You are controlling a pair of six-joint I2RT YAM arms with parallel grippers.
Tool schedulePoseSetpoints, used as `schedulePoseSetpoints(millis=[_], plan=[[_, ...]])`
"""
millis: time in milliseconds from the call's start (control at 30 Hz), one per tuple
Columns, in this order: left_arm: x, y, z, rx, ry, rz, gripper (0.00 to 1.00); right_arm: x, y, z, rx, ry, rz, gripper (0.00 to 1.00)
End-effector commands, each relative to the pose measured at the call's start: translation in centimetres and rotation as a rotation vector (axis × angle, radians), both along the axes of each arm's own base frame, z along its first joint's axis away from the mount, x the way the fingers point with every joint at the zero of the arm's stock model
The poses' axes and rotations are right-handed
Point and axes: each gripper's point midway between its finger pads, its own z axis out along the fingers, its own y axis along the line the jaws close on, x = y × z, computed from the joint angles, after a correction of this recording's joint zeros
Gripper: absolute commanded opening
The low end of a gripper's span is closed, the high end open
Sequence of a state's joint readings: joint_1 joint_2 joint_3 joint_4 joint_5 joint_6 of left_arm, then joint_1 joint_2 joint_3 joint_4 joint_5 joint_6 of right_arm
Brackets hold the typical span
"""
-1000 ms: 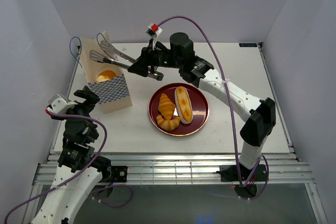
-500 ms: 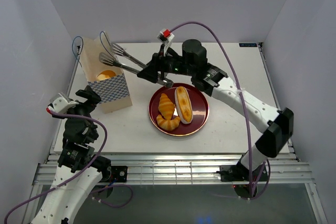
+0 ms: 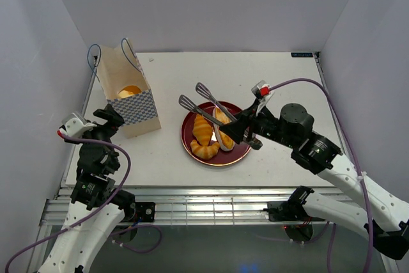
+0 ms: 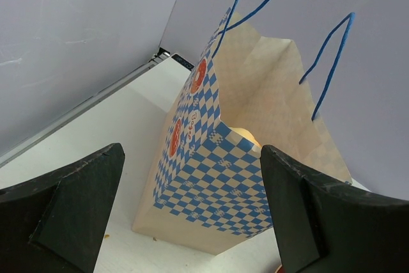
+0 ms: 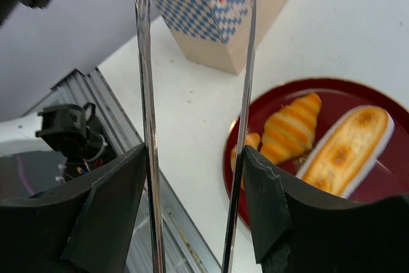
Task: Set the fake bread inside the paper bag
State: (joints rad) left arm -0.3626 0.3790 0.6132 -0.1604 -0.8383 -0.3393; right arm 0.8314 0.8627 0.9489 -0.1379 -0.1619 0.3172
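Top view has my right tool (image 3: 241,131) clamped on a pair of metal tongs (image 3: 188,101), their spread tips hanging over the dark red plate (image 3: 189,142); the right wrist view shows the fake bread (image 5: 291,126) on it better, two croissants (image 3: 204,150) and an oblong roll (image 5: 345,148); the top view and the left wrist view both show the bun (image 4: 243,136) inside the paper bag (image 4: 211,177), upright on the tabletop (image 3: 287,87); left tool (image 4: 192,222) gapes wide just beside the bag, holding nothing.
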Motion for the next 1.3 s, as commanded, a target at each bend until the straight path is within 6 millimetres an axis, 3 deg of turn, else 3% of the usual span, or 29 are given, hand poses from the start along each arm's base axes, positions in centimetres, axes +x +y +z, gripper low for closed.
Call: schedulePoseSetpoints(millis=[0, 133, 267, 433, 667, 1267], plan=[[0.1, -0.4, 0.5, -0.003, -0.002, -0.022, 0.98, -0.2, -2.6, -3.5, -0.136, 0.004, -0.064, 0.66], [0.2, -0.5, 0.5, 0.000, 0.000, -0.026, 0.98, -1.7, -4.6, -9.2, -0.298, 0.067, -0.043, 0.64], [0.4, -0.7, 0.3, 0.006, 0.010, -0.038, 0.98, -2.3, -5.4, -13.1, -0.368, 0.125, -0.040, 0.64], [0.5, -0.8, 0.3, 0.006, 0.014, -0.040, 0.98, -2.7, -5.0, -16.0, -0.456, 0.170, 0.020, 0.63], [0.5, -0.9, 0.3, 0.009, 0.014, -0.048, 0.98, -3.4, -4.7, -17.2, -0.534, 0.174, 0.088, 0.62], [0.8, -1.4, 0.2, 0.016, 0.019, -0.075, 0.98, -2.6, -4.1, -19.8, -0.598, 0.199, 0.056, 0.59]])
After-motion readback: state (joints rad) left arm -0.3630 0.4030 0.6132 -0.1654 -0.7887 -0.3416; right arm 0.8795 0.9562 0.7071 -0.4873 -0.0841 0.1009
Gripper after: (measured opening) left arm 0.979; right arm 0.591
